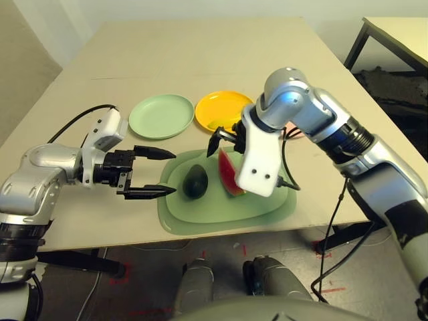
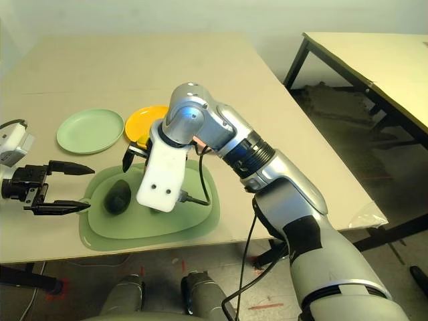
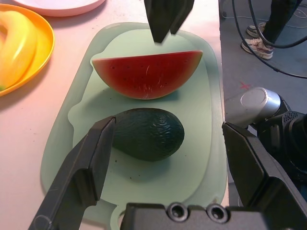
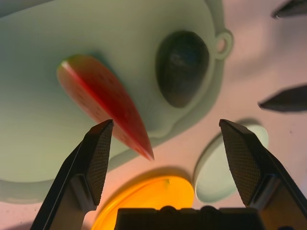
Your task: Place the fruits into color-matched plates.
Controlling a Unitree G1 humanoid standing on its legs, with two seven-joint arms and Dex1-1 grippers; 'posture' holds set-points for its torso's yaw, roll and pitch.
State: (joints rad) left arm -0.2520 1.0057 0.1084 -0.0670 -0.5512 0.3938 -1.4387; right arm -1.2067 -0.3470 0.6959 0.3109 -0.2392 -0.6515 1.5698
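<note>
Fruits lay on the large rounded green plastic mat [image 1: 267, 212]: the dark green egg-shaped toy avocado [image 1: 196, 181] sat just ahead of the left gripper [image 1: 156, 172], whose black fingers stood apart, and the red toy watermelon wedge with green rind [image 1: 229, 175] rested beneath the right gripper [image 1: 223, 137], fingers also spread. Beyond them, the curved yellow toy banana [image 3: 15, 47] lay in the round yellow plastic plate [image 1: 214, 114].
</note>
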